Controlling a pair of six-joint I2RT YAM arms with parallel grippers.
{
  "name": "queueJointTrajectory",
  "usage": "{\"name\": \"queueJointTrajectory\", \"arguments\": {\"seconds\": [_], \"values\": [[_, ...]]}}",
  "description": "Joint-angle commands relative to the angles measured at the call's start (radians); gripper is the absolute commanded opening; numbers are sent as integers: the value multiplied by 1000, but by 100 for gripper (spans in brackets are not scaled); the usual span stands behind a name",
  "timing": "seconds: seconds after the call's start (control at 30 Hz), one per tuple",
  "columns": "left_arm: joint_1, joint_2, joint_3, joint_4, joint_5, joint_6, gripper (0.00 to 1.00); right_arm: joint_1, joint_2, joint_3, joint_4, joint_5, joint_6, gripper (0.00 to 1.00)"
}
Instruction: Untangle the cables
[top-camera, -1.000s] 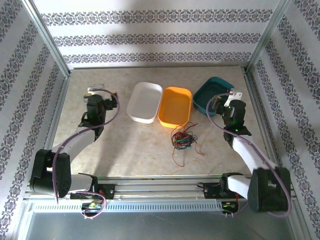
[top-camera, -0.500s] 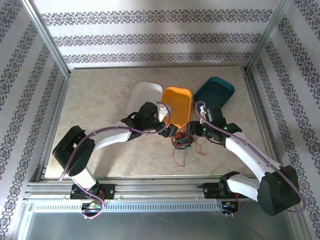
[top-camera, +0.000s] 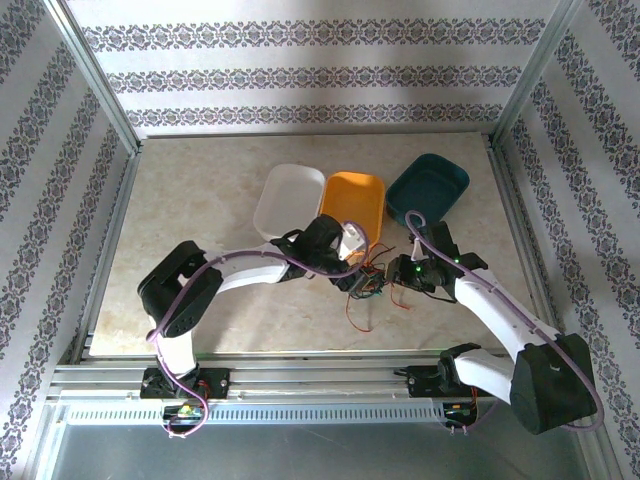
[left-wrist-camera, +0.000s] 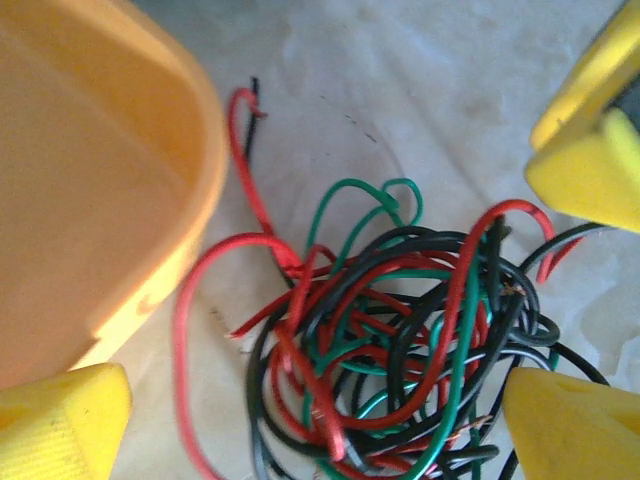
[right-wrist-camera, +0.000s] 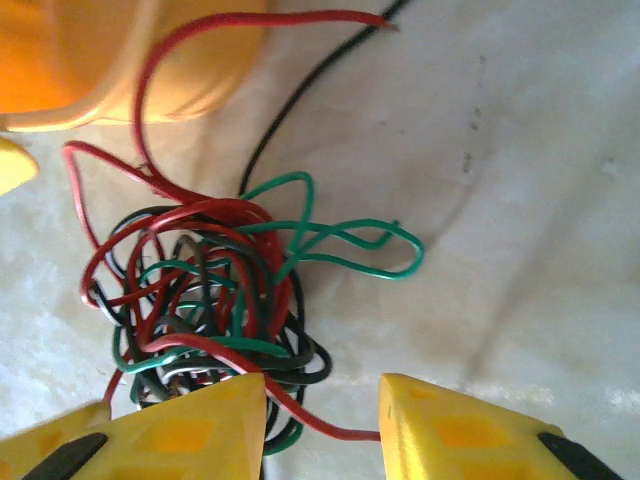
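Red, green and black cables (top-camera: 365, 283) are bunched at 6 o'clock of the orange tray (top-camera: 352, 205); probably light and floppy, best taken by a loose end; left gripper (left-wrist-camera: 315, 425) is spread wide, right gripper (right-wrist-camera: 322, 420) half-closed, nothing pinched.

1. Left tray (top-camera: 288, 200), middle tray (top-camera: 355, 195) and right tray (top-camera: 430, 182) stand in a row on the surface (top-camera: 200, 180)
2. The cables (top-camera: 368, 283) lie on the surface just before the middle tray
3. The left pincer (left-wrist-camera: 315, 400) sits at their left, the right pincer (right-wrist-camera: 322, 425) at their right

Red, green and black cables (left-wrist-camera: 400, 340), orange tray (left-wrist-camera: 90, 180), yellow fingers (right-wrist-camera: 190, 430), beige marbled table (right-wrist-camera: 520, 200)
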Motion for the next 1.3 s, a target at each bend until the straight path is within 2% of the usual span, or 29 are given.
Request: {"name": "queueJointTrajectory", "arguments": {"seconds": [0.0, 0.13, 0.57, 0.9, 1.07, 1.27], "values": [[-28, 13, 22, -48, -32, 60, 94, -12, 7, -10, 0, -33, 0, 35], [-35, 18, 10, -19, -41, 34, 93, -12, 4, -26, -3, -48, -5, 35], [-48, 69, 4, 28, -85, 5, 87, 7, 44, -75, 84, -109, 29, 25], [-47, 121, -2, 40, -139, -4, 65, 62, 41, -89, 86, -148, 33, 28], [-48, 118, -25, 45, -174, 5, 64, 72, 50, -96, 94, -140, 40, 27], [-48, 109, -46, 53, -177, 10, 65, 72, 112, -84, 141, -85, 36, 22]]}}
